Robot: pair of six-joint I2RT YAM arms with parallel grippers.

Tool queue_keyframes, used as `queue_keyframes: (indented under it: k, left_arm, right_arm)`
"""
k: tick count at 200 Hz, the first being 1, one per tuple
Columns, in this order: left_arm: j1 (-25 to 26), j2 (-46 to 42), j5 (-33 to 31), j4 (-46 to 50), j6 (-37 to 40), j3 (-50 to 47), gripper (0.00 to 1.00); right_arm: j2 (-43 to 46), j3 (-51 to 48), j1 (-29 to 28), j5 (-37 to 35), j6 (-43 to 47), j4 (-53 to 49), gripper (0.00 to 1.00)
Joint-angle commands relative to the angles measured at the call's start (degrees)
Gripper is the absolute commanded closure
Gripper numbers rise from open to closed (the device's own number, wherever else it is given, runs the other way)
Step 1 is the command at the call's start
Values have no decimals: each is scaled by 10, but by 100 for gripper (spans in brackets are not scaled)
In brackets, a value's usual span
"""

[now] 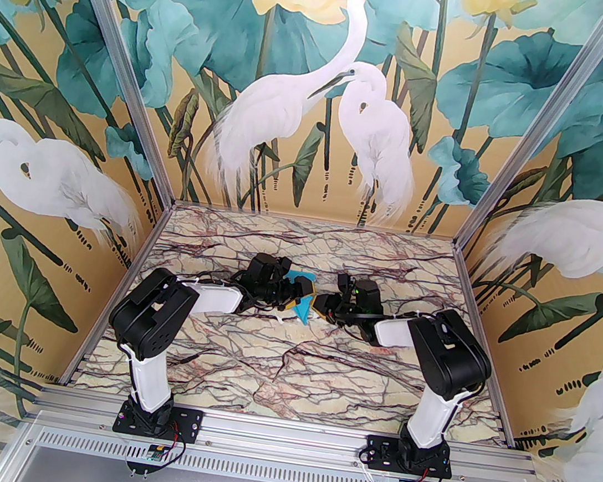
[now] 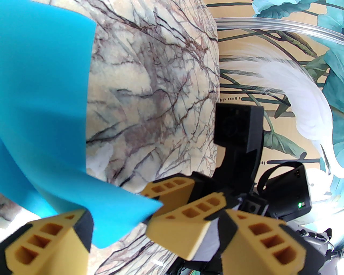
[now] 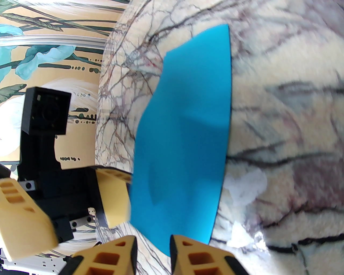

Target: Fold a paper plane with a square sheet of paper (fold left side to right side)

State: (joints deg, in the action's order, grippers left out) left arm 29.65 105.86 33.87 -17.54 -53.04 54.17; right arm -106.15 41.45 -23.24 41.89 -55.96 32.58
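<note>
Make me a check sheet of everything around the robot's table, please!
Surface: marble-patterned table, flat.
Job's things: square sheet of paper, blue, curved up between both tools, not yet a plane.
Clutter: small whitish scraps on the marble.
Tools: left tool wide open, a paper corner between its fingers; right tool slightly open, the paper's edge in its gap.
Cables: red and black wires at the arm bases.
Surroundings: mural walls with white birds; metal frame posts.
</note>
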Motion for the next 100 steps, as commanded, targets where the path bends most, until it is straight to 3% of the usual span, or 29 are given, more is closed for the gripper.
queue_keyframes:
  k: [1,43,100]
  left_arm:
    - [5,15,8,2,-5,12,19]
    - [5,15,10,3,-3,13,19]
    - [6,15,11,5,-2,14,19]
  right_arm:
    - [9,0,0,6,-10,31,72]
    - [-13,18,0,5,-20,40,73]
    - [-33,46,0,5,-14,16,82]
